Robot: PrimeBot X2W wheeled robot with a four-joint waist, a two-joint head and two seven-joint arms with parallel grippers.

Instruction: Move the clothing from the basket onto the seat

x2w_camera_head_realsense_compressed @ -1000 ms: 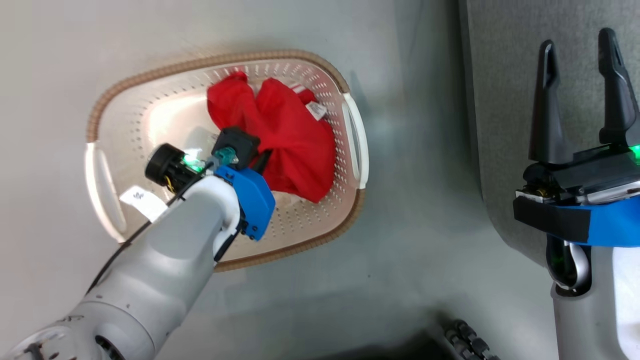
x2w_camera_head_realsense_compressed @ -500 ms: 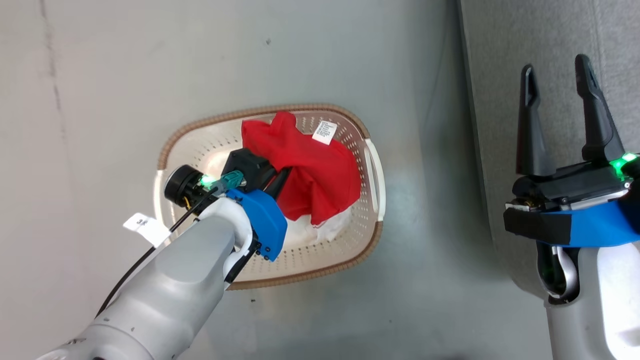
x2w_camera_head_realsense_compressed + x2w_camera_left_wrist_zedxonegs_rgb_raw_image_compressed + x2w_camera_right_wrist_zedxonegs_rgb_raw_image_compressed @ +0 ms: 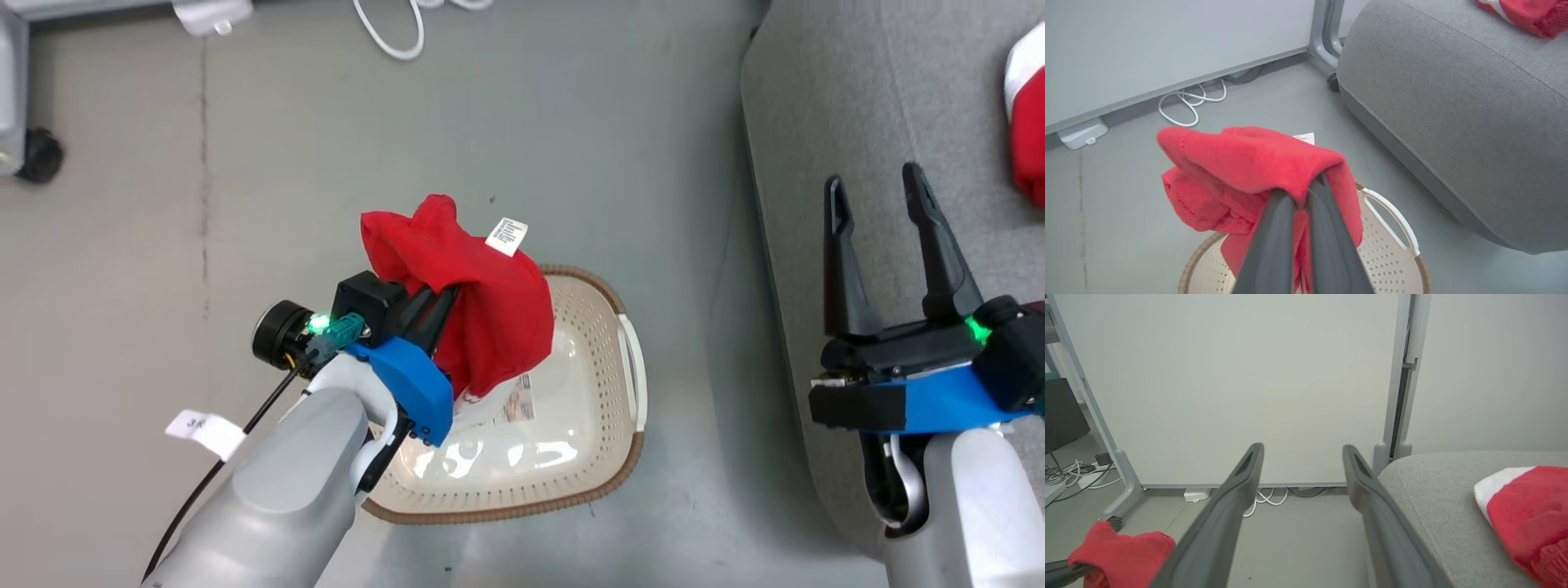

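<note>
Left gripper (image 3: 437, 306), head view: fingers closed tight on a red garment (image 3: 482, 318), which bunches around and beyond the fingertips and hangs clear above the basket (image 3: 604, 457). A white care label (image 3: 506, 236) stands at the garment's far upper edge. The basket sits on the grey floor (image 3: 326, 147) directly beneath the gripper, with a paper label (image 3: 510, 404) on its bare bottom. Right gripper (image 3: 872, 178), to the right of the left one, has its fingers spread wide and grips nothing; it is above the near edge of the grey seat (image 3: 816, 106). A second red garment (image 3: 1030, 122) with white trim lies on the seat, beyond and to the right of the right gripper. Left wrist view: the left gripper (image 3: 1300, 192) pinches a fold of the red garment (image 3: 1249, 159), its fingers almost together. The basket (image 3: 1392, 253) lies below the fingers, the seat (image 3: 1453, 102) to their right, well apart from the held cloth. A white cable (image 3: 1188, 102) lies on the floor ahead. Right wrist view: the right gripper (image 3: 1302, 448) is wide and empty. The seat (image 3: 1433, 490) is at its right with the second red garment (image 3: 1523, 506) resting on it; the held red garment (image 3: 1122, 551) is at the lower left.
</note>
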